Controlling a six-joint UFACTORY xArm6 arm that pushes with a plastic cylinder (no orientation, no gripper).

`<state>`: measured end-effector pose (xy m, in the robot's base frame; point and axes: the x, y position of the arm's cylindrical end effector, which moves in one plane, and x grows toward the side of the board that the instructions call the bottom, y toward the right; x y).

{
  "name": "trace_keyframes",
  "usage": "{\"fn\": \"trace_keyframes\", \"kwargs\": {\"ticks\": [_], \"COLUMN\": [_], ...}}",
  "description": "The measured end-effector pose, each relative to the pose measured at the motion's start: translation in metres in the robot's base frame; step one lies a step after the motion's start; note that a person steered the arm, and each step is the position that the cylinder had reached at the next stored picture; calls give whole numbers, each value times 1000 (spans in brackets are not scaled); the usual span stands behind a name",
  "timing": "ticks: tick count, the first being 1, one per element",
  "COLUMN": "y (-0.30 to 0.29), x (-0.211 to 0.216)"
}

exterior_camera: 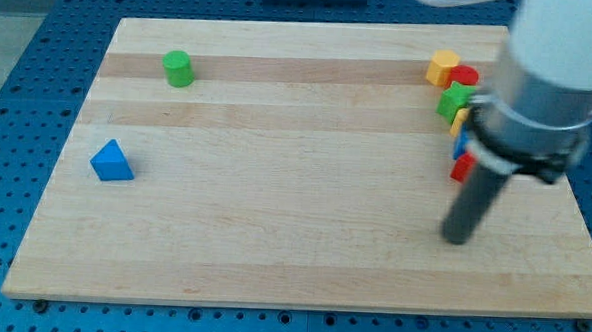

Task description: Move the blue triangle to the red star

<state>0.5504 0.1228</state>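
Observation:
The blue triangle (111, 162) lies near the left edge of the wooden board (273, 235). A red block (463, 169), partly hidden behind the rod, sits at the right; its shape cannot be made out, so I cannot tell if it is the red star. My tip (458, 237) rests on the board at the lower right, just below that red block and far right of the blue triangle.
A green cylinder (179, 68) stands at the upper left. At the upper right is a cluster: a yellow-orange block (442, 67), a red cylinder (466, 76), a green block (454, 100), a yellow sliver (460, 119) and a blue sliver (459, 145) hidden by the arm.

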Motion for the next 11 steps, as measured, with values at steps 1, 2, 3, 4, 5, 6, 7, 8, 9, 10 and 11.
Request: {"fn": "trace_keyframes", "kwargs": {"ticks": [1,2,3,4,5,6,7,8,9,10,11], "y": [-108,-209,-311,-398,-427,-404,-304,-211,-214,-267,-337], "x": [0,0,-8,-37,-65,-94,-92,-65,-65,-89,-91]}}
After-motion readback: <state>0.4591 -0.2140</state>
